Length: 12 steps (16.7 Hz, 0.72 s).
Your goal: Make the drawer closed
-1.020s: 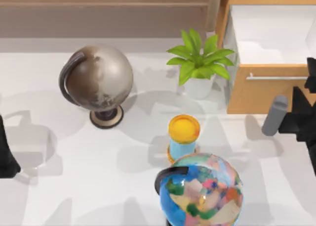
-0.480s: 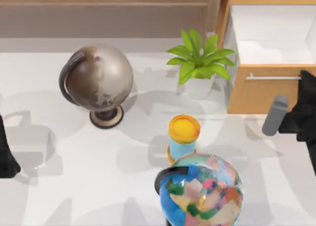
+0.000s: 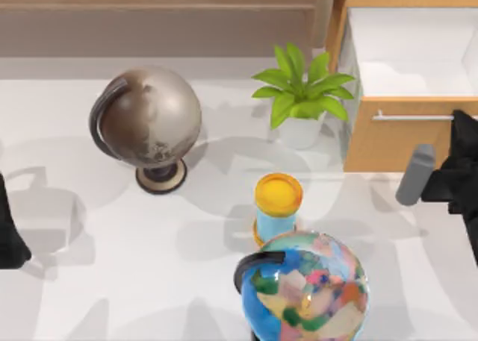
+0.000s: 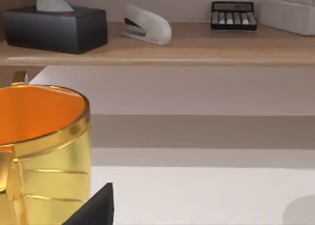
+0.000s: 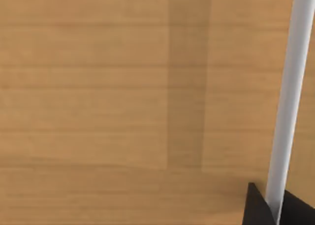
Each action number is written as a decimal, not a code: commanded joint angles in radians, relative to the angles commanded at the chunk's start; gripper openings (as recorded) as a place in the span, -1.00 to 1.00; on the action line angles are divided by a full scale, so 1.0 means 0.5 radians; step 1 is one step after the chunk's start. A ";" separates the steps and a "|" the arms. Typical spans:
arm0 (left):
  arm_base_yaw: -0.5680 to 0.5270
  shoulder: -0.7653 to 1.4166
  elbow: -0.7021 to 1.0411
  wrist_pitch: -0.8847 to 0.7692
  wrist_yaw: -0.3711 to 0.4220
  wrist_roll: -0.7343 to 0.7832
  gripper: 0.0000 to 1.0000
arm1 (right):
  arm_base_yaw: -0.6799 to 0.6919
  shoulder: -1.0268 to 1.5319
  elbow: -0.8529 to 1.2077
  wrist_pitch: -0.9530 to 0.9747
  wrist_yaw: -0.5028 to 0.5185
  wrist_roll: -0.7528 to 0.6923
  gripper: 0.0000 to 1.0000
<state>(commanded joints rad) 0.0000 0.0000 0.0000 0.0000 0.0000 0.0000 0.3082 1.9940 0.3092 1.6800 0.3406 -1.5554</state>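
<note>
The drawer (image 3: 407, 136) stands pulled out at the table's back right, its white inside (image 3: 411, 50) open to view. Its light wooden front carries a thin silver bar handle (image 3: 414, 117). My right gripper (image 3: 463, 128) is at the right end of that handle, up against the front. In the right wrist view the wooden front (image 5: 123, 87) is very close, and the silver handle (image 5: 293, 87) runs down to my right gripper (image 5: 275, 210). My left arm (image 3: 7, 236) is parked at the table's left edge.
A potted plant (image 3: 300, 95) stands just left of the drawer. A yellow-topped blue cylinder (image 3: 278, 203) and a colourful globe (image 3: 306, 289) sit in front, a grey globe (image 3: 149, 121) at the left. A grey cylinder (image 3: 415, 174) is beside my right arm. A gold cup (image 4: 42, 151) is near my left wrist.
My right gripper has closed on the handle and now rests at the handle's right end. The drawer has not visibly moved. The left arm is still.
</note>
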 joint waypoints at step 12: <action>0.000 0.000 0.000 0.000 0.000 0.000 1.00 | -0.132 0.152 0.477 -0.335 -0.133 0.004 -1.00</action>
<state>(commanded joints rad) 0.0000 0.0000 0.0000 0.0000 0.0000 0.0000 0.2420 2.0700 0.5475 1.5125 0.2743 -1.5536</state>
